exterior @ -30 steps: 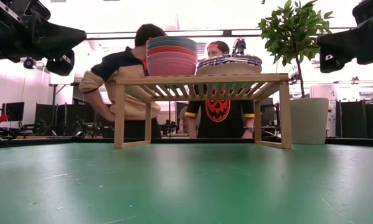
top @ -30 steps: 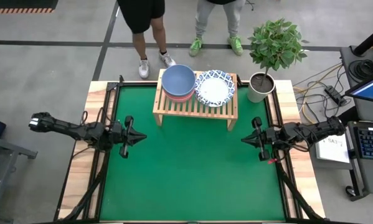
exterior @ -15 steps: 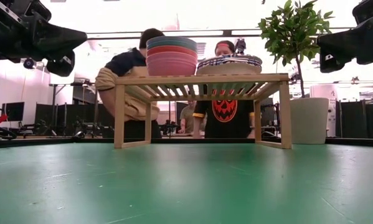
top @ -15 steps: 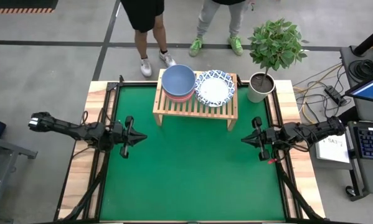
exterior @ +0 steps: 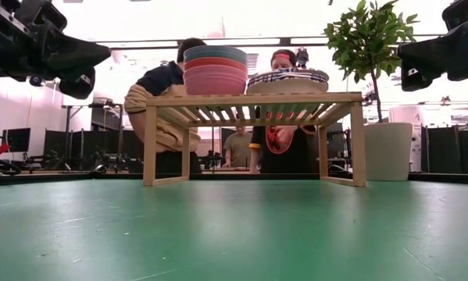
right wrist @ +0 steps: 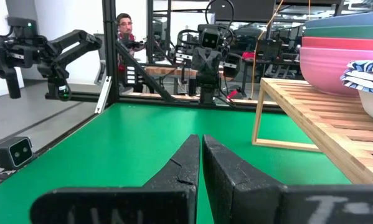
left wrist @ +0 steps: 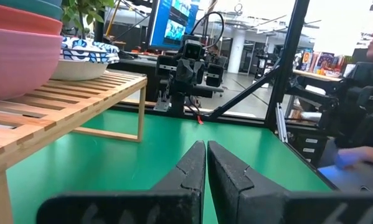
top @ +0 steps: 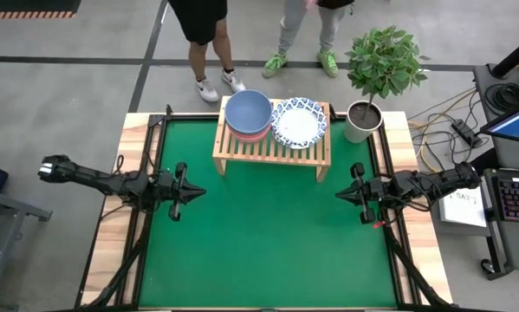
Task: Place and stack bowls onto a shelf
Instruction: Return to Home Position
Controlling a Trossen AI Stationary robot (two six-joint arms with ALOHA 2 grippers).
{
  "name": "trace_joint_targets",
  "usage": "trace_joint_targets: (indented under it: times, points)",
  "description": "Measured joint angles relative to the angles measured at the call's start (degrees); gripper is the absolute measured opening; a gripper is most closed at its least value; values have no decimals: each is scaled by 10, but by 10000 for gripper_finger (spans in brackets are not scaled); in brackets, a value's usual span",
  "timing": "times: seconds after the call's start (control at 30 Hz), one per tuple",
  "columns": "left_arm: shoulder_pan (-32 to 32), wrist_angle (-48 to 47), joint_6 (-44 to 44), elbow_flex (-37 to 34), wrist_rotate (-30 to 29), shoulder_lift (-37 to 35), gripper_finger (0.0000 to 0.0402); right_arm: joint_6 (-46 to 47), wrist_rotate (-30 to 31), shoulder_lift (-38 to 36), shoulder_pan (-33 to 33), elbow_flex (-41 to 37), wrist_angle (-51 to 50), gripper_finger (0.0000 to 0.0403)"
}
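My left gripper (top: 197, 191) hovers above the left side of the green table (top: 268, 251). Its two fingers are pressed together and grip nothing. My right gripper (top: 340, 196) hangs above the right side, facing the left one across the mat, fingers likewise together and empty. Both are well apart from the shelf (top: 272, 149), which stands at the far edge of the table.

On the shelf's slatted top sit two stacks, just beside each other. The left stack is the deep bowls: a pink bowl (exterior: 216, 81) at the bottom, a red bowl (exterior: 216, 63) in it, a teal-green bowl (right wrist: 345, 31) next and a blue bowl (top: 248, 111) on top. The right stack is the white bowls (top: 299, 122) with blue patterned rims, nested. A potted plant (top: 360, 121) stands off the shelf's right end. Two people (top: 205, 26) stand behind the table.
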Motion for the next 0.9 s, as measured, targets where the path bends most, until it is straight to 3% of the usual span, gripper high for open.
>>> trace_joint_targets:
  times: [0.9]
  points:
    - [0,0,0,0,0,28,0,0,0,0,0,0,1,9]
